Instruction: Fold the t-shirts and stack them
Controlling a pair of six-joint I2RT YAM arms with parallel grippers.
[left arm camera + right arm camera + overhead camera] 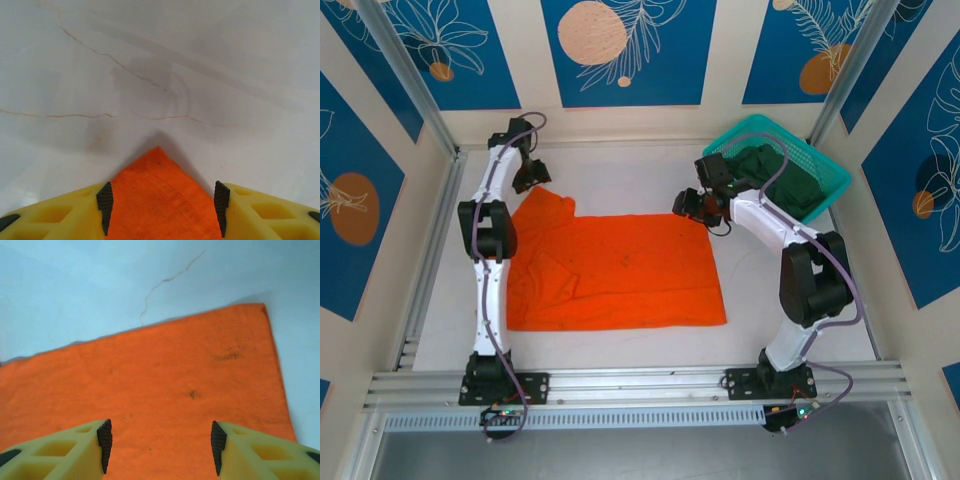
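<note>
- Orange t-shirt: lies flat on the white table, between the two arms. Its long axis runs left to right. Some rumpling shows on its left part, near the left arm.
- Dark green t-shirt: bundled inside the teal mesh basket at the far right corner of the table, apart from the orange one and not folded.
- Left gripper: stands at the shirt's far left corner. In the left wrist view its jaws stand about half apart, with the pointed orange corner lying between the pads. No pinch on the cloth is evident.
- Right gripper: stands at the shirt's far right corner. In the right wrist view its jaws are likewise parted and hold nothing. The cloth spreads beneath them, and its corner lies ahead and to the right of the fingers.
- Governing relation: the far edge of the shirt spans from one gripper to the other, one corner per arm, each arm nearest its own side.
- Judgement: a fold would carry that far edge toward the arms' bases, across the long axis. Both corners must be secured first, and the right one looks less centred in its jaws.
</note>
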